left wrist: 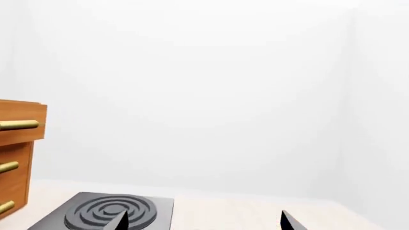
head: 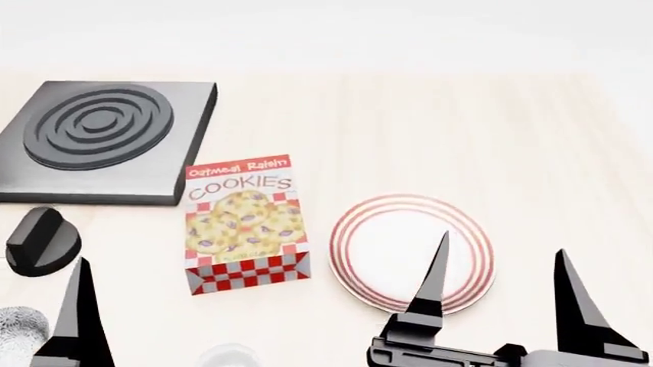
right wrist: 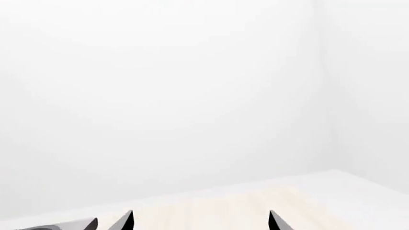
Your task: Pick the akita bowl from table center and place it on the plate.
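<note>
The akita bowl is out of view in all three views. The plate (head: 411, 252), white with red rings, lies on the light wooden table right of the cookie box. My right gripper (head: 502, 245) is open and empty, its left finger (head: 433, 283) over the plate's near right part and its right finger beyond the rim. In the right wrist view the right gripper (right wrist: 201, 220) shows only two spread tips above bare table. My left gripper (left wrist: 204, 223) is open and empty, pointing toward the stove. One left finger (head: 79, 306) shows in the head view at the lower left.
A cookie box (head: 245, 223) lies flat at table centre. A grey stove (head: 102, 138) with ringed burner (left wrist: 112, 211) is at the far left, with a black knob-like piece (head: 41, 241) in front. A wooden drawer cabinet (left wrist: 16, 153) stands beside the stove. Glassy shapes (head: 18, 329) sit near the front edge.
</note>
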